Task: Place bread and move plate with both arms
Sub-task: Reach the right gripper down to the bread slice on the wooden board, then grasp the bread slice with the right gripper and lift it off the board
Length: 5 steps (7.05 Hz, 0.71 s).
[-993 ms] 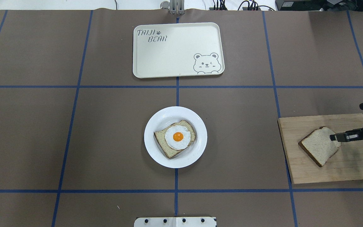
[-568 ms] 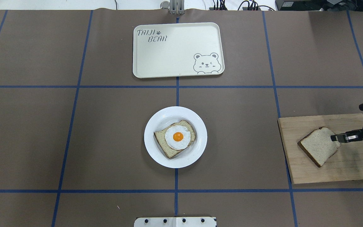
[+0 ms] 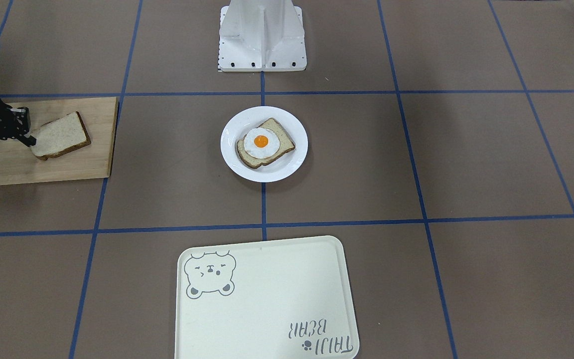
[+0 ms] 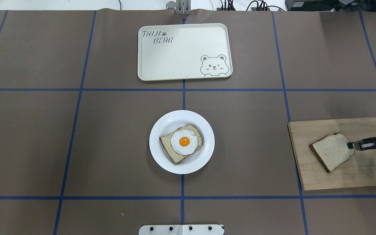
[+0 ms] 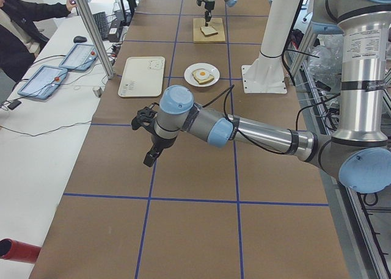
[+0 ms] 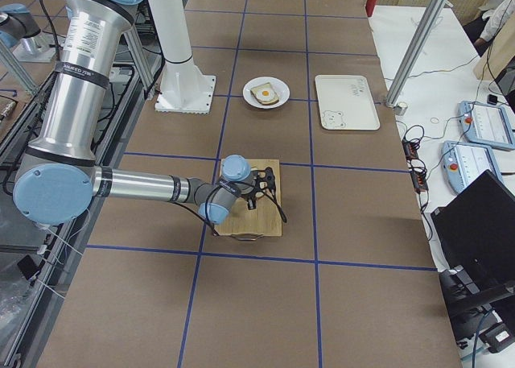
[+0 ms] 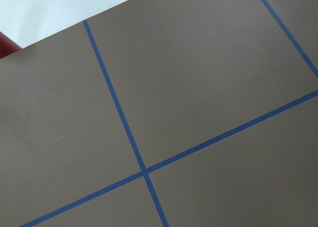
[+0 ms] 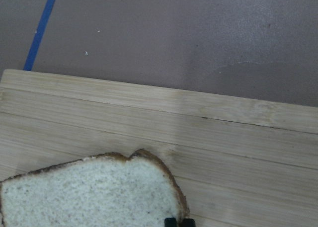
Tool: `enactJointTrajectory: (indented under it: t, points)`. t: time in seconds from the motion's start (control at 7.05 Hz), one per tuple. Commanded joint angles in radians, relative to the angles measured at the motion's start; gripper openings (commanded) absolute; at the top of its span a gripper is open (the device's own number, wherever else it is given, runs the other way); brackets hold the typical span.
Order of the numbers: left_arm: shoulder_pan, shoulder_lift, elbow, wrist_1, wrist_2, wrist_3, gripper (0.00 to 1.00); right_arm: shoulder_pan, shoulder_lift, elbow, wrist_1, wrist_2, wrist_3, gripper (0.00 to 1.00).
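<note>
The plain bread [image 4: 330,151] lies on a wooden cutting board [image 4: 354,173] at the table's right edge; it also shows in the front view [image 3: 60,135] and the right wrist view [image 8: 89,192]. My right gripper [image 4: 350,145] is at the slice's right edge, its jaws close together on the crust; its tips show in the right wrist view [image 8: 179,222]. The white plate [image 4: 162,160] sits mid-table and holds another bread slice with a fried egg [image 4: 183,142]. My left gripper [image 5: 148,159] hangs over bare table far to the left; I cannot tell whether it is open.
A cream rectangular tray [image 4: 175,58] with a bear drawing lies beyond the plate, at the far middle. The robot's white base [image 3: 262,40] stands at the near middle. Blue tape lines cross the brown table cover.
My right gripper has barely moved and is still at the slice's right edge. The bread has turned slightly on the board. Plate and tray have not moved.
</note>
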Motion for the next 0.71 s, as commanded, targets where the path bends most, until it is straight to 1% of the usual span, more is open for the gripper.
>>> enactJointTrajectory:
  t: [0.0,0.14,0.28,0.43,0.57]
  points:
    - [0.0,0.0,0.0,0.0,0.0,0.0,0.98,0.108,0.001,0.03,0.002,0.16,0.001,0.0]
    - [0.0,0.0,-0.002,0.0,0.0,0.0,0.98,0.176,0.006,0.031,0.002,0.238,0.004,0.0]
    - [0.0,0.0,-0.002,0.0,0.0,0.0,0.98,0.204,0.01,0.059,0.002,0.279,0.023,0.0]
    - [0.0,0.0,-0.002,-0.001,0.0,0.0,0.98,0.218,0.015,0.104,0.002,0.321,0.114,0.0]
    - [0.0,0.0,-0.003,-0.001,0.0,-0.002,0.98,0.219,0.041,0.158,0.002,0.327,0.282,0.0]
